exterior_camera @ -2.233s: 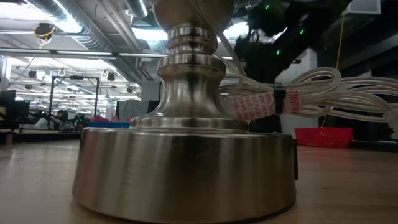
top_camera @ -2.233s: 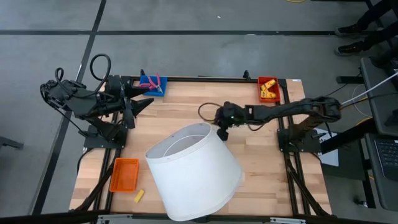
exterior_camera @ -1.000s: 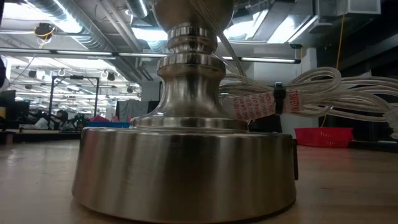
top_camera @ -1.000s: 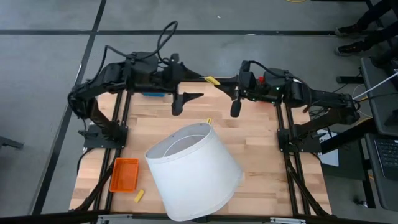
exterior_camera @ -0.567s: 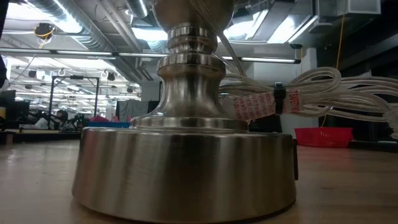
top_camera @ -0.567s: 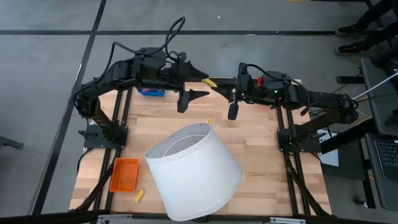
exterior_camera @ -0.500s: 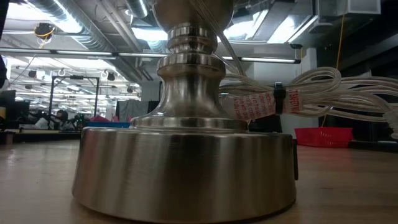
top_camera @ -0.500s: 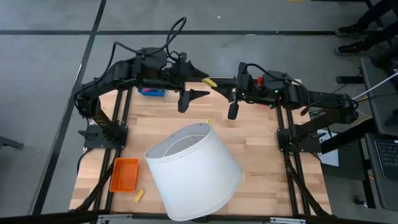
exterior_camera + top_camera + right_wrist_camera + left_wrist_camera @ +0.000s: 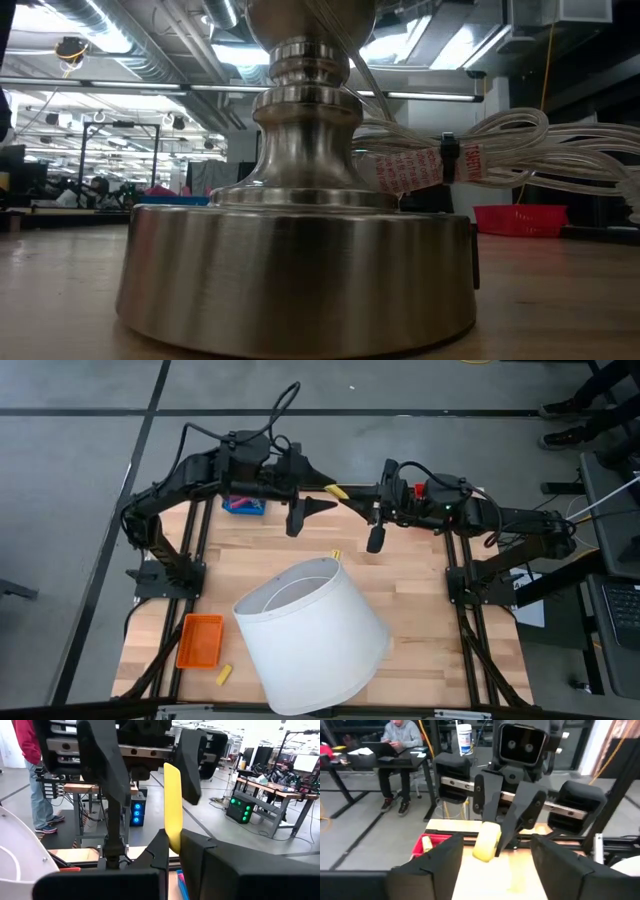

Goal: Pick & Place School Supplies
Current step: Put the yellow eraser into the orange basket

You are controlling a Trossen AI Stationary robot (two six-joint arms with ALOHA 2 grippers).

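High view: both arms reach toward each other above the far edge of the wooden table (image 9: 420,610), where the right gripper (image 9: 352,491) pinches a flat yellow piece (image 9: 339,491) between closed fingers and holds it out toward the left gripper (image 9: 318,497). The left gripper's fingers are spread, one on each side of the piece, not touching it — the right wrist view shows the yellow piece (image 9: 173,815) standing upright from the right fingers with the left gripper's (image 9: 145,765) dark fingers flanking it. From the left wrist view the same piece (image 9: 486,842) sits end-on in the right gripper (image 9: 506,832). Another small yellow piece (image 9: 336,554) lies on the table just beyond the rim of the big white lampshade (image 9: 315,640), and a third (image 9: 224,674) lies beside the orange tray (image 9: 200,641) near the front-left corner. A blue tray (image 9: 246,507) sits at the far-left edge — partly hidden under the left arm.
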